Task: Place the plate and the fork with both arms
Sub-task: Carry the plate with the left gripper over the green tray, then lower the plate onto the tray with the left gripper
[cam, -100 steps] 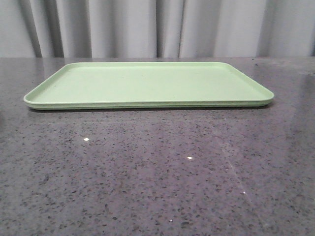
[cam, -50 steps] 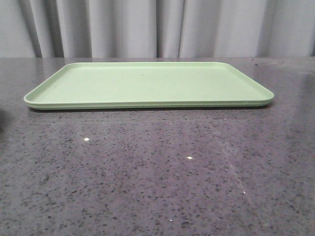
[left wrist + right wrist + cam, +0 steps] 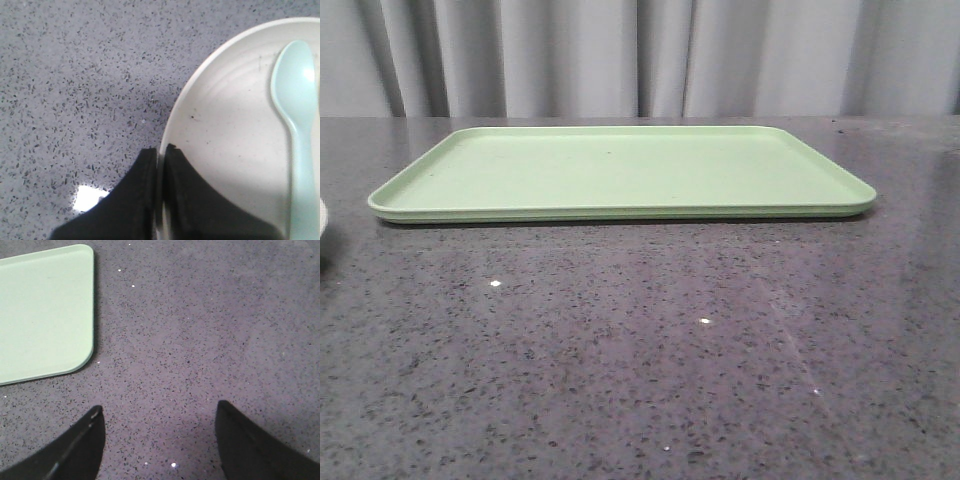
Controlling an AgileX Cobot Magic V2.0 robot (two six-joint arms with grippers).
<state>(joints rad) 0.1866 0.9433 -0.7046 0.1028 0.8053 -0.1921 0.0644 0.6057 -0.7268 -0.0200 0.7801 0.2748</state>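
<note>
Two worries: my left jaws pinch only the plate rim beside the table's left edge, so it could tip the loose spoon off, while my right jaws gape empty, no fork visible.

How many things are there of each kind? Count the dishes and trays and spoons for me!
Tray, light green: 1
Plate, pale cream, pinched at its rim by the left gripper: 1
Spoon, pale blue, lying in the plate: 1
Fork: 0 in view
Total: 3 things
</note>
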